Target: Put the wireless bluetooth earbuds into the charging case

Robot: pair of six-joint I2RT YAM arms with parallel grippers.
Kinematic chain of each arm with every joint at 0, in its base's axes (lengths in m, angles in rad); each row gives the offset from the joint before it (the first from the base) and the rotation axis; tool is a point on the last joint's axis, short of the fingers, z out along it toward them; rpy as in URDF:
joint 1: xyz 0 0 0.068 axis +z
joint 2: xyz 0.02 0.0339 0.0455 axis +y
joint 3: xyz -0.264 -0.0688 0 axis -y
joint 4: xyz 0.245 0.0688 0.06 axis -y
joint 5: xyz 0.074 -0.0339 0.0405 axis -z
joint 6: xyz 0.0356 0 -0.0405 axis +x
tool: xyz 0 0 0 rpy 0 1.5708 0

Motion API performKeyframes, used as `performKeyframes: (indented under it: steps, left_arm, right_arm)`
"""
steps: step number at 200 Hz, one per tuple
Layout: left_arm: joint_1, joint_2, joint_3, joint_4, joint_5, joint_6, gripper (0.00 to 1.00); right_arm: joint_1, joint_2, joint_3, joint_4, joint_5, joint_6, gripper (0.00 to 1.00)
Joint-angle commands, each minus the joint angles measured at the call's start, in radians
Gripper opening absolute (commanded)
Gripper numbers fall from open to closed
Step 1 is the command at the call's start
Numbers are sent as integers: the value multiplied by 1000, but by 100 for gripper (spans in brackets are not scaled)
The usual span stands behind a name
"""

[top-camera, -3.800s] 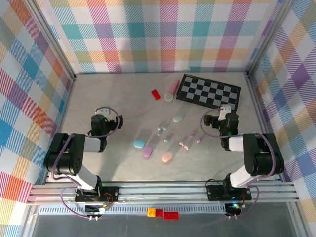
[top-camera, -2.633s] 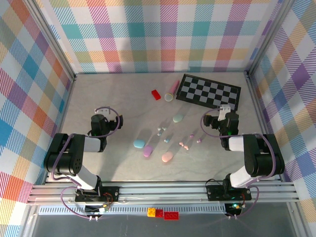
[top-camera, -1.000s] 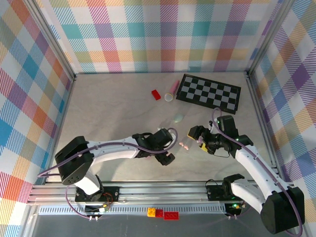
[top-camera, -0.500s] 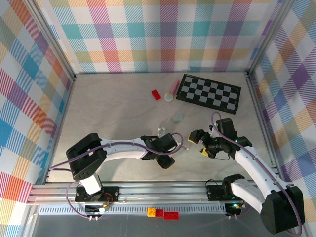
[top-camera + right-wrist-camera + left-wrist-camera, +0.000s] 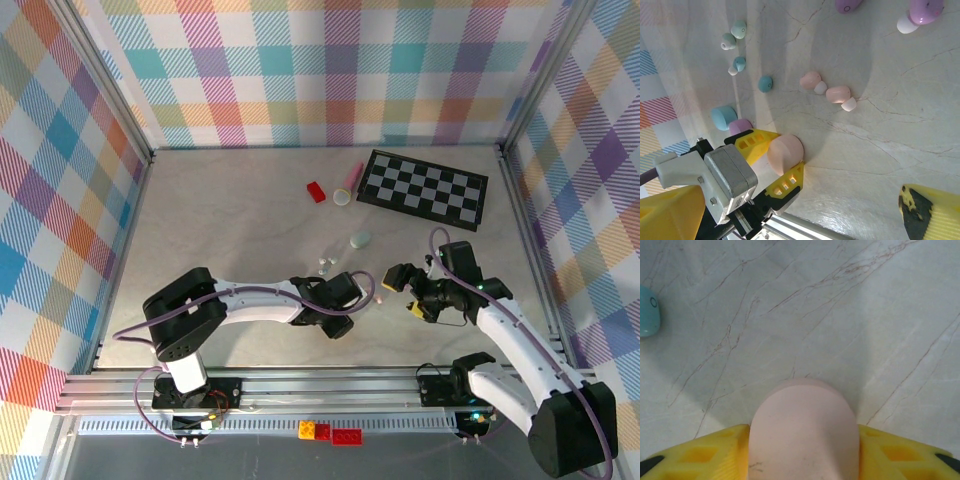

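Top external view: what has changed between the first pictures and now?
Both arms swung from their folded poses to the table's middle. The left claw closed on the pink charging case; the right claw came toward the pink earbuds, open. The chessboard, red brick and mint case stayed put.

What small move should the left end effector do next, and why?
Probably firm its grip and hold steady: the left end effector has its yellow fingers against both sides of the pink case on the table, and pink earbuds lie loose nearby.
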Motion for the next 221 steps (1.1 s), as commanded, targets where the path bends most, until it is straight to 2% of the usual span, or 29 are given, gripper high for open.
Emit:
performKeyframes:
  steps: [1, 48, 53, 90, 134, 149, 175, 202, 221]
  left_arm:
    - [-9, -27, -34, 24, 18, 12, 45]
    - [-8, -156, -84, 102, -2, 50, 40]
    - [-8, -171, -89, 115, -10, 50, 37]
    - [-7, -285, -136, 224, 7, 111, 34]
    - [2, -361, -193, 367, 95, 186, 32]
    - [7, -375, -203, 399, 130, 212, 32]
    - [16, -385, -196, 416, 172, 246, 32]
    - [28, -383, -176, 426, 225, 259, 32]
    - [36, -380, -159, 420, 264, 261, 31]
  right_arm:
    - [6, -20, 9, -31, 19, 20, 99]
    - [-14, -95, 74, -117, 73, -49, 99]
    - [-21, -108, 79, -121, 66, -57, 99]
    - [-42, -156, 74, -77, -95, -67, 99]
    - [-42, -128, 92, -73, -194, -83, 99]
    - [-42, -111, 74, 3, -275, -52, 93]
    - [-40, -49, 69, 64, -389, -38, 89]
    - [-26, -5, 89, 60, -438, -74, 82]
    - [-18, 7, 73, 81, -461, -75, 72]
